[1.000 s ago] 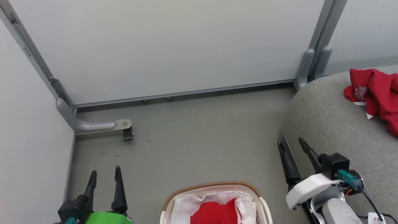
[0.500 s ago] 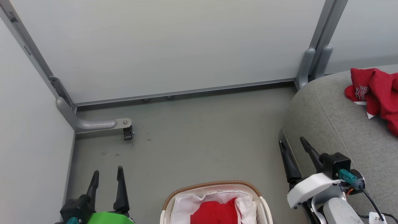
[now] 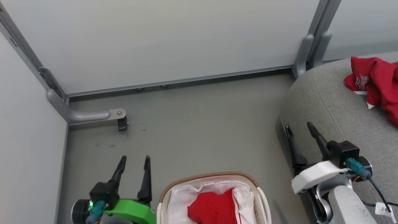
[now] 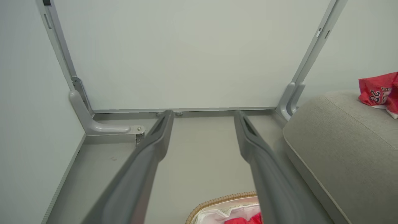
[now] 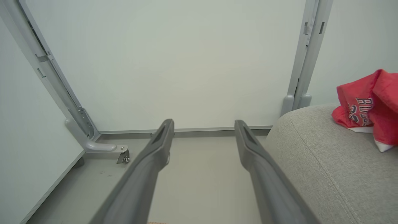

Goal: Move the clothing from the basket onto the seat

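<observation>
Left gripper (image 3: pixel 135 157) has slid right, now just beside the basket (image 3: pixel 211 175) rim, jaws spread wide w/ nothing in them. Right gripper (image 3: pixel 298 125) also wide apart & empty, by the seat (image 3: pixel 326 102) edge. Red clothing (image 3: pixel 211 207) sits in the basket, near center; another red piece (image 3: pixel 377 81) lies on the seat, far right

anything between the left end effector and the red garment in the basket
Nothing visible: the red garment lies exposed on top in the laundry basket, and the open left end effector is beside its rim.
</observation>
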### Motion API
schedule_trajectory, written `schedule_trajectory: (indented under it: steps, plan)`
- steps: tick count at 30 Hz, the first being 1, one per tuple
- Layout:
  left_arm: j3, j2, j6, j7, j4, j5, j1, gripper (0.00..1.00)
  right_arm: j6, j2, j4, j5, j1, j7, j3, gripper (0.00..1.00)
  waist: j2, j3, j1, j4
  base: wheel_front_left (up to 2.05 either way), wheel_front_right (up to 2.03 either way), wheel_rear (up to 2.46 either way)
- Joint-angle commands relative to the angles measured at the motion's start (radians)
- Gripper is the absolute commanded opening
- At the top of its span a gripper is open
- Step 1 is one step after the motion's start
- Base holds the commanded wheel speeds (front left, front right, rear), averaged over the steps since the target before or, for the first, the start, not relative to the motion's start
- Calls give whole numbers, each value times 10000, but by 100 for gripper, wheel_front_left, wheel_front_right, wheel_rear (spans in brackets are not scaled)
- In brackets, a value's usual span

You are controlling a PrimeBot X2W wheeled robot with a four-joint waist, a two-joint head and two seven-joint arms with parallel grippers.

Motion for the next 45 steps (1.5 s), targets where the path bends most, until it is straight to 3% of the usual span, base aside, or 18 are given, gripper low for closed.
schedule_trajectory:
  steps: [1,9,16,24,32,45]
  plan:
    - [-263,10,-83,-3,219,157,-417,100,-14,-41,-111,-124,-225,-2,-153,100,0,568,1,-164,0,0,0]
    - [-2146,24,-346,-1,1806,704,-2158,100,-12,-38,-490,-431,-983,-2,-800,100,0,2179,1,-645,0,0,0]
    - [-4026,36,-505,1,4249,1080,-3746,100,-12,-32,-1042,-335,-1823,-2,-960,100,0,4086,1,-1430,0,0,0]
    - [-5121,37,-526,2,6432,1693,-5088,100,-12,-30,-1710,55,-2600,-2,-749,100,0,5985,1,-2324,0,0,0]
    - [-6061,40,-563,2,7440,1922,-5950,100,-14,-27,-2186,450,-3080,-2,-677,100,0,7466,1,-2764,0,0,0]
    - [-6563,36,-229,2,8597,1970,-7109,100,-14,-30,-2576,810,-3497,-2,-565,100,0,8876,1,-3092,0,0,0]
